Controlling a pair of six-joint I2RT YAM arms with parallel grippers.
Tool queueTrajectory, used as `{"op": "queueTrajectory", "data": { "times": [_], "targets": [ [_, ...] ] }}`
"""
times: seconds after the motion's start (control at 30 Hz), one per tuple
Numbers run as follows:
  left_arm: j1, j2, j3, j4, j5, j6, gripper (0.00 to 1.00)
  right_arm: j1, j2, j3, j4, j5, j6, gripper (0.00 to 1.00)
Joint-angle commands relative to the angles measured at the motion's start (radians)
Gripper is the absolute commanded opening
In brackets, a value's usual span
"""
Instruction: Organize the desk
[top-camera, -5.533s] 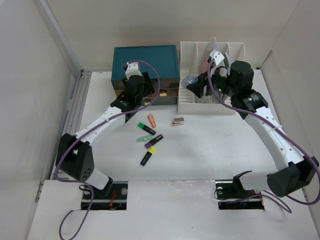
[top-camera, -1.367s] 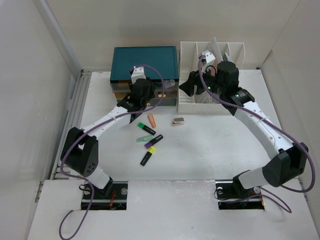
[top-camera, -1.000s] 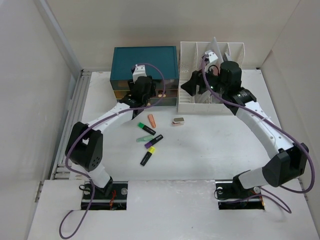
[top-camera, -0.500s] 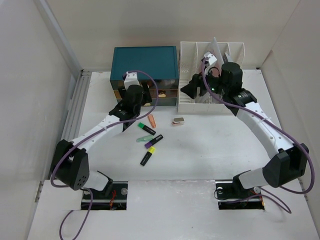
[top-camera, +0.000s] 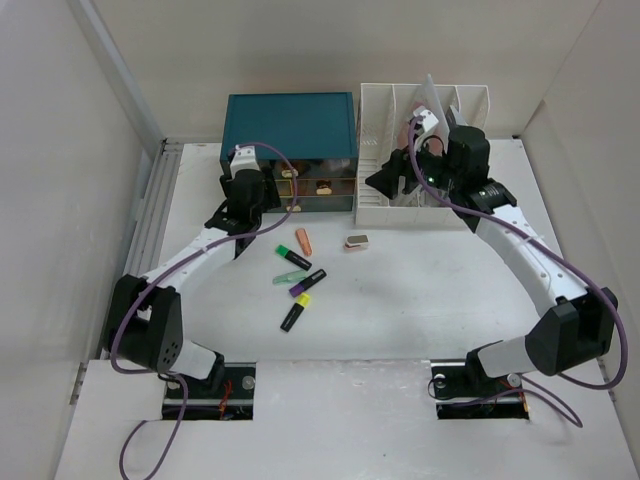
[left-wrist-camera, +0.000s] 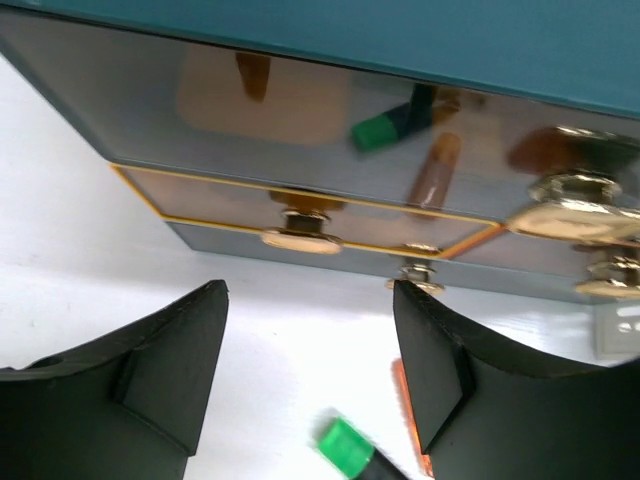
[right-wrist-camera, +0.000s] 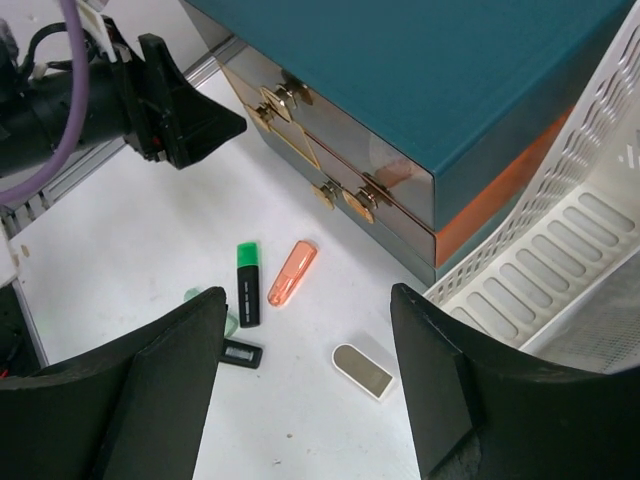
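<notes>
Left fingers (left-wrist-camera: 160, 370) swinging leftward over the worktop (top-camera: 420, 280) lying under them, gaping partway, holding nothing. Highlighters (top-camera: 307, 283) lying loose just below them, drawer box (left-wrist-camera: 300, 110) ahead. Right fingers (right-wrist-camera: 150, 400) hanging wide, empty. Tidying looking mostly undone.

There is one white desk (top-camera: 430, 300). On it, at the back, left of centre, stands one blue-green box of drawers (top-camera: 290, 120). At the back, right of centre stands one white rack (top-camera: 374, 125). Five pens lie near the middle: one green pen (top-camera: 293, 257), one orange pen (top-camera: 304, 241), one pale green pen (top-camera: 288, 279), one purple pen (top-camera: 307, 283) and one yellow pen (top-camera: 295, 313). One small white case (top-camera: 357, 241) lies just right of them.
</notes>
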Motion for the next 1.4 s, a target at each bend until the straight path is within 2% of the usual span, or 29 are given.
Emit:
{"op": "queueTrajectory", "data": {
  "times": [0.0, 0.43, 0.97, 1.37],
  "targets": [
    [0.033, 0.000, -0.020, 0.089, 0.048, 0.048, 0.62, -0.010, -0.033, 0.002, 0.079, -0.034, 0.005, 0.72],
    [0.125, 0.085, -0.038, 0.179, 0.102, 0.101, 0.61, -0.020, -0.014, 0.002, 0.079, -0.052, 0.024, 0.72],
    [0.125, 0.155, 0.000, 0.226, 0.143, 0.111, 0.57, -0.020, 0.004, 0.002, 0.088, -0.052, 0.024, 0.72],
    [0.125, 0.125, 0.011, 0.235, 0.177, 0.070, 0.56, -0.020, 0.024, 0.002, 0.088, -0.061, 0.024, 0.72]
  ]
}}
